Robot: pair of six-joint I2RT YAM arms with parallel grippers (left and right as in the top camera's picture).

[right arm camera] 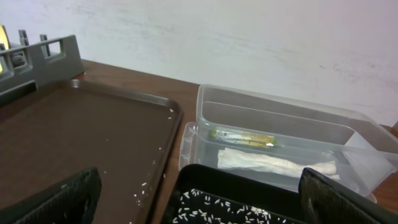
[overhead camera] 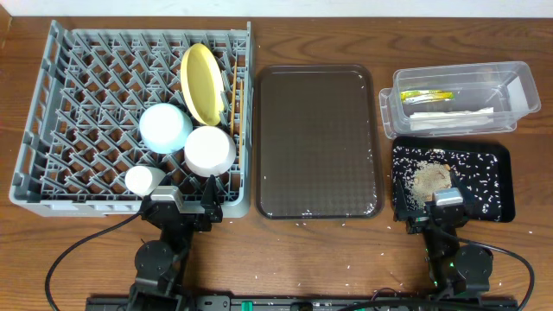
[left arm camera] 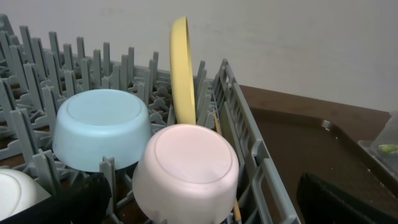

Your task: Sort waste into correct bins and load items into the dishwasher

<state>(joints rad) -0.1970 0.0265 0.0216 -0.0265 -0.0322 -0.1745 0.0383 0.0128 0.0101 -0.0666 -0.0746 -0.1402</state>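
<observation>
1. Overhead view: we are logging the left gripper (overhead camera: pixel 183 206) hovering at the front edge of the dish rack (overhead camera: pixel 52 104), just beside the white bowl (overhead camera: pixel 210 149) and the small white cup (overhead camera: pixel 143 179). Its fingers (left arm camera: pixel 59 205) are standing wide apart, with nothing held.
2. Inside the rack, the yellow plate (overhead camera: pixel 200 82) is standing on edge. The light blue bowl (overhead camera: pixel 165 127) and the white bowl are sitting upside down side by side, the white one just ahead of the fingertips. A thin wooden chopstick (left arm camera: pixel 216 121) is leaning by the rack's right wall, beside the plate.
3. The right gripper (overhead camera: pixel 441 209) is hanging over the near edge of the black tray (overhead camera: pixel 497 186), close to the heap of crumbs (overhead camera: pixel 429 179). Its fingers (right arm camera: pixel 62 199) are spread wide and gripping nothing.
4. The clear tub (overhead camera: pixel 518 86) is sitting just behind the black tray, holding the snack wrapper (overhead camera: pixel 428 96) and the paper tissue (overhead camera: pixel 449 117).
5. The brown serving tray (overhead camera: pixel 315 138) is lying between the rack and the bins, carrying a few stray grains.
6. Everything is resting on a wooden table (overhead camera: pixel 346 34); a plain pale wall (left arm camera: pixel 298 43) is showing behind.
</observation>
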